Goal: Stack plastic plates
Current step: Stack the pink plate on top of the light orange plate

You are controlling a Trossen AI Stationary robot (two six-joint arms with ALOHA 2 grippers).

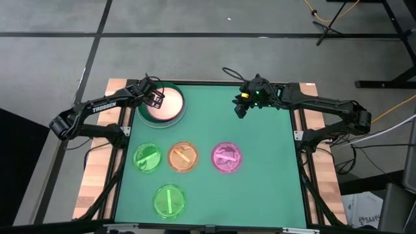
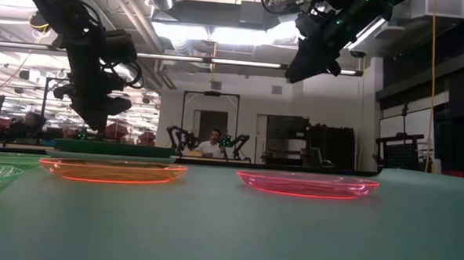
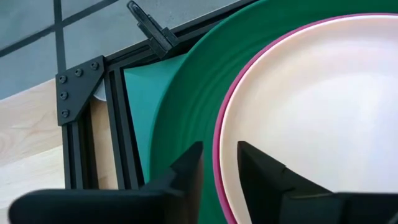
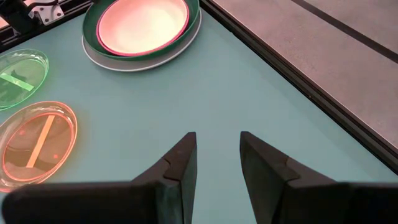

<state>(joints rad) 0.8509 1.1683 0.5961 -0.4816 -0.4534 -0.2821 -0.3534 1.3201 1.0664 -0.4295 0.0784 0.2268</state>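
Four large plates sit nested in a stack at the far left of the mat: pale blue at the bottom, then dark green, magenta, and cream on top. My left gripper hovers open just above the stack's left rim, one finger on either side of the magenta edge, touching nothing. Two small green plates, an orange one and a pink one lie flat on the mat. My right gripper hangs open and empty above the far middle of the mat.
The green mat is bare on its right side and near right corner. A black frame rail and wooden strips border the mat. In the low view, a person sits far behind the table.
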